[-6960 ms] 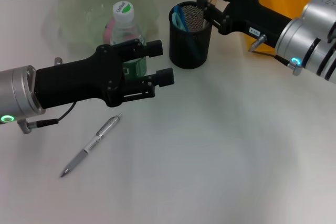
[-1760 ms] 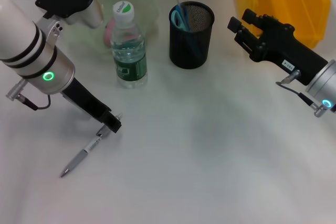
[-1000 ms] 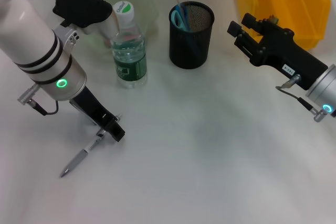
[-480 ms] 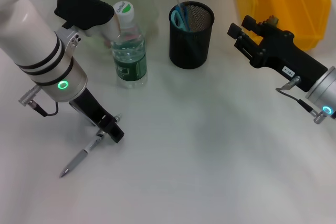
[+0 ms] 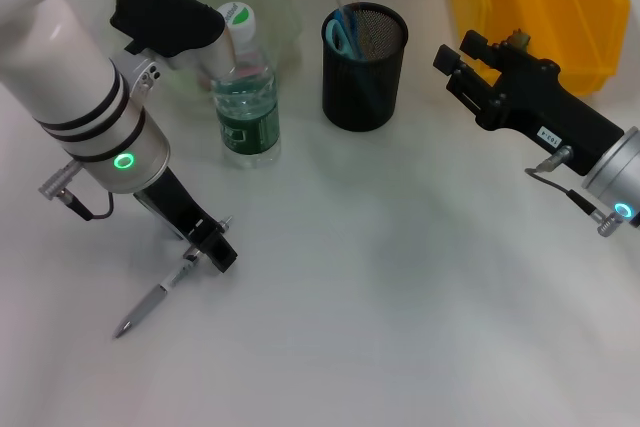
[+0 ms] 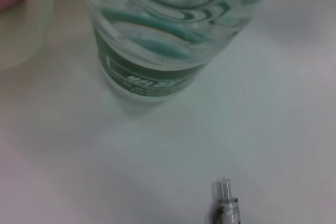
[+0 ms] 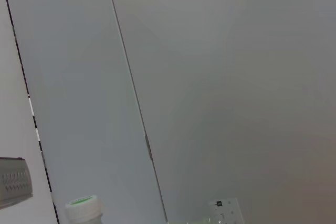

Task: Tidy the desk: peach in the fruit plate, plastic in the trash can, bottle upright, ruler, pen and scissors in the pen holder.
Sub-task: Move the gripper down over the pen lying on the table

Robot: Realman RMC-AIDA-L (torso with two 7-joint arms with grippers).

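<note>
Left pincer [image 5: 212, 250] down at pen's [image 5: 160, 294] upper end; grip state unclear.

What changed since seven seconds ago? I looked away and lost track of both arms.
The left gripper left the bottle and came down onto the upper end of the pen. The right gripper pulled back from the pen holder. The bottle, pen holder and pen lie as before.
</note>
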